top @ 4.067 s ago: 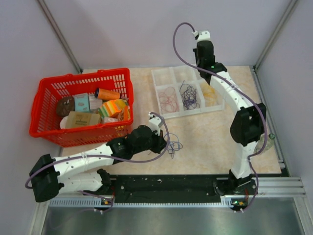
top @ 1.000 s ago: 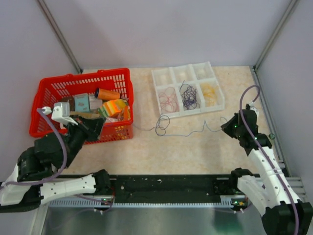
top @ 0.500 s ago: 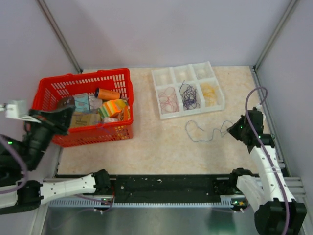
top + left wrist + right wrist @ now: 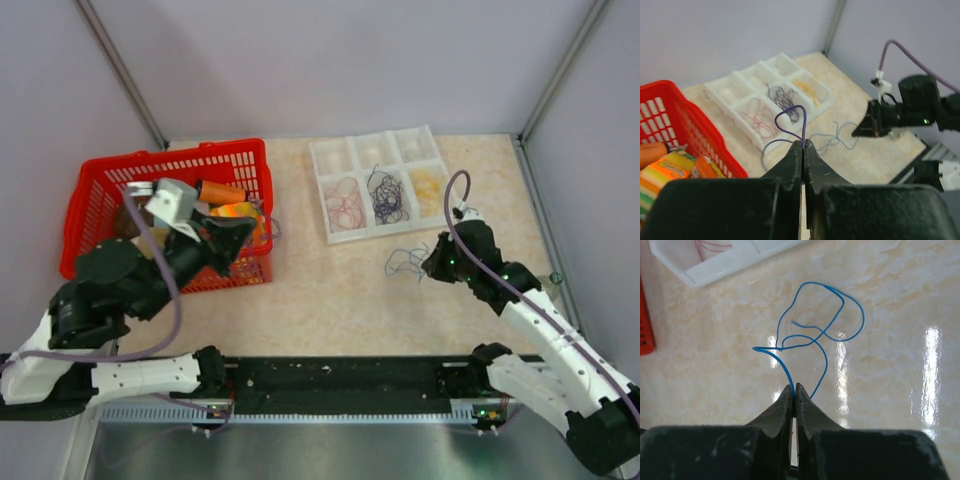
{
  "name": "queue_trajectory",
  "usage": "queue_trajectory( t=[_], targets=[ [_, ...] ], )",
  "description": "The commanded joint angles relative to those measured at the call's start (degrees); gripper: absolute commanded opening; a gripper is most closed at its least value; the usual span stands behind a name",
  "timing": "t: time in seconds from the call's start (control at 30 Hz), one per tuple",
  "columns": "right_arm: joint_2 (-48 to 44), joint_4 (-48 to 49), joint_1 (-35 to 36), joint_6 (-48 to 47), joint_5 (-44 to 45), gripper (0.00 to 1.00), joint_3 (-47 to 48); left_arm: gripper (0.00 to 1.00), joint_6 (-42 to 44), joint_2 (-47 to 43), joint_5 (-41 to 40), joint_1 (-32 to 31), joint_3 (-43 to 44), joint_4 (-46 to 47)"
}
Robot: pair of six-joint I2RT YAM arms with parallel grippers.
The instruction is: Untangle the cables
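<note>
- Half a second back, the left gripper (image 4: 803, 146) was farther left over the red basket (image 4: 170, 153). Now it hangs over the basket's near right corner as seen from above.
- Meanwhile the right gripper (image 4: 793, 390) has come inward towards the white tray (image 4: 392, 230). The blue cable (image 4: 825, 286), then stretched out, now lies bunched.
- The purple cable (image 4: 804, 122) is pinched between the left gripper's closed tips. It rises straight out of them and curls back in a loop, clear of the worktop (image 4: 330, 300).
- The blue cable is clamped at one end in the right gripper's closed tips. The rest lies in loose, crossing loops on the worktop just ahead of those tips.
- The two held cables are well apart, one at each gripper.
- The white tray sits beyond the right gripper and to its left. The tray's near row holds pink-red cables (image 4: 345, 203), dark purple-blue cables (image 4: 387, 197) and pale yellow cables (image 4: 430, 188), each in its own compartment.
- Below and to the left of the left gripper, the red basket holds small boxes and an orange roll (image 4: 218, 191).
</note>
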Motion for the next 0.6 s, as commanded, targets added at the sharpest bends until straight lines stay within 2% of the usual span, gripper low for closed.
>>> queue_trajectory(
  t=[0.0,0.1,0.17,0.2,0.23,0.3,0.33,0.4,0.43,0.57],
  targets=[
    [4.93,-2.41,1.98,-0.82,0.26,0.00,1.07,0.00,-2.49,-0.41,13.17,-0.03,-0.55,5.42],
    [11.43,-2.50,1.98,-1.61,-0.29,0.07,1.85,0.00,-2.67,-0.23,17.57,-0.03,-0.03,6.30],
    [14.34,-1.80,1.89,-2.31,0.16,0.26,3.08,0.00,-3.54,0.56,16.45,-0.03,0.33,4.55],
    [15.48,-1.36,1.89,-3.36,-0.28,0.47,3.70,0.00,-4.16,0.74,15.22,-0.03,-0.28,3.76],
    [16.97,-1.09,1.89,-4.15,-0.81,0.63,4.66,0.00,-4.95,0.82,14.08,-0.03,-1.51,3.41],
    [19.61,-1.88,1.89,-4.86,-0.81,0.73,6.59,0.00,-6.27,0.65,13.72,-0.03,-4.49,3.23],
    [20.41,-1.97,1.80,-4.52,-0.29,0.84,7.04,0.00,-7.06,0.56,13.63,-0.03,-6.25,3.23],
    [21.99,-1.97,1.80,-3.38,1.29,0.86,7.30,0.00,-9.16,0.21,13.63,-0.03,-9.93,3.84],
    [23.22,-2.14,1.80,-2.67,2.69,0.99,7.74,0.00,-10.22,-0.05,13.80,-0.03,-12.13,4.36],
    [30.15,-0.57,1.98,-2.49,3.24,0.99,9.58,0.00,-13.74,-0.14,16.69,-0.03,-19.17,7.18]
  ],
)
